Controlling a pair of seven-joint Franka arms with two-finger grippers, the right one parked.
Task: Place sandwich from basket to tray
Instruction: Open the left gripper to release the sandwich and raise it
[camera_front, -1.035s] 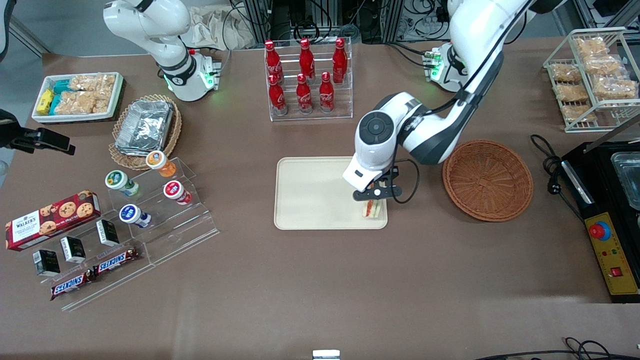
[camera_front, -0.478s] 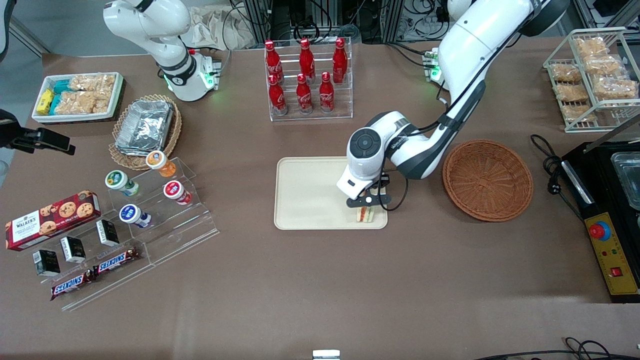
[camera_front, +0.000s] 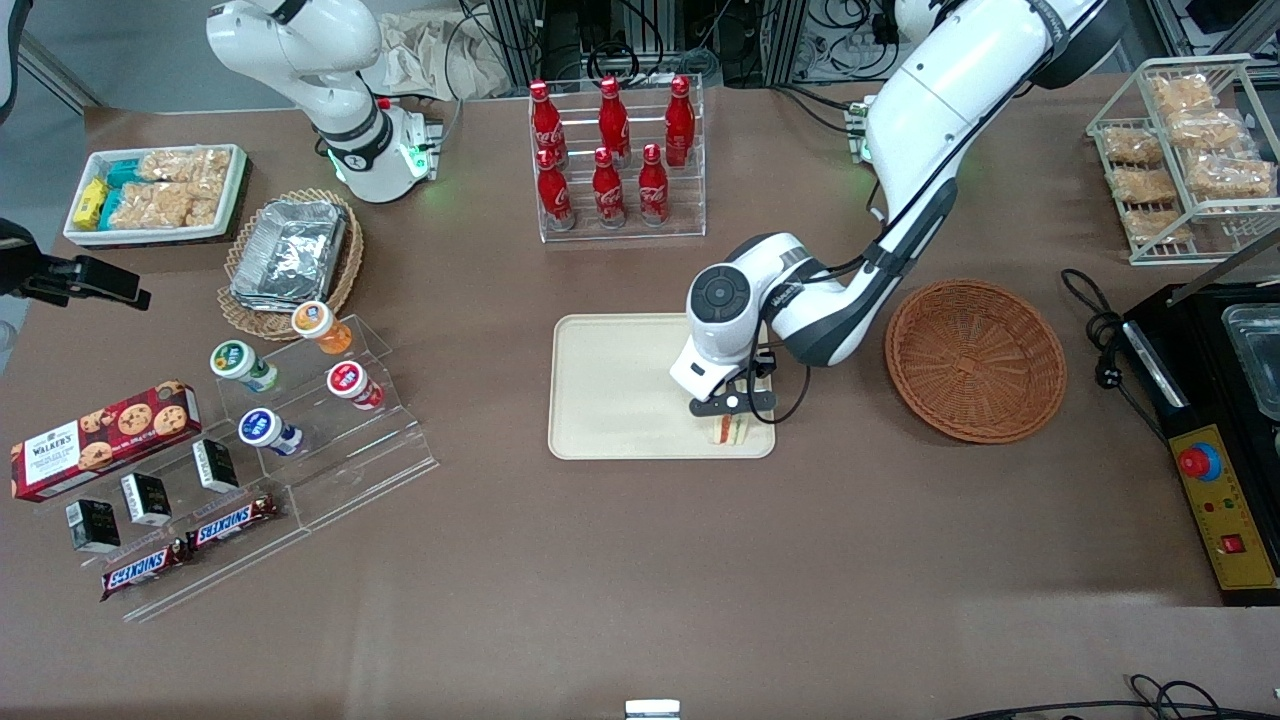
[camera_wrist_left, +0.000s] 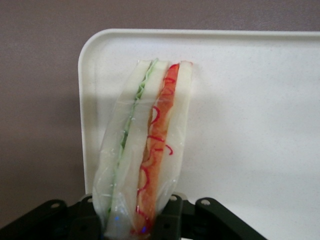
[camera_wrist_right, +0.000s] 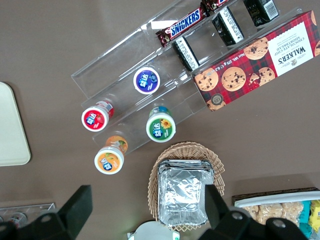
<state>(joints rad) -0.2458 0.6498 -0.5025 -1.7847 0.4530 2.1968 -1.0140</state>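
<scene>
Since a second ago I have carried the sandwich (camera_front: 731, 428) a little farther inward over the tray (camera_front: 610, 390), away from the basket (camera_front: 975, 360), and lowered it; over the last half second my arm has barely shifted.

From the front, my pincer (camera_front: 733, 405) sits low over the tray's corner that is nearest the camera and toward the basket, and the sandwich hangs directly under it, inside the rim. The wedge looks as if it meets the tray surface or is just off it; I cannot tell which from this angle. The basket stands well apart toward my arm's end of the desk, with nothing in it.

From my wrist, my pincer (camera_wrist_left: 132, 222) is pinching the sandwich (camera_wrist_left: 145, 150) at its wide end, one finger pressed on each bread face. The wedge stands on edge, green and red-orange filling lines facing the camera, and its long axis runs straight out from my fingers toward the tray's (camera_wrist_left: 250, 125) rounded corner, stopping just short of the rim. The whole wedge lies over cream plastic, not over the brown desk (camera_wrist_left: 40, 100).

My judgement is that the placing turns on this: the sandwich points along my own approach line and sits just inside the rim, so spreading the fingers should leave it on the tray, though standing on edge it may tip over.
</scene>
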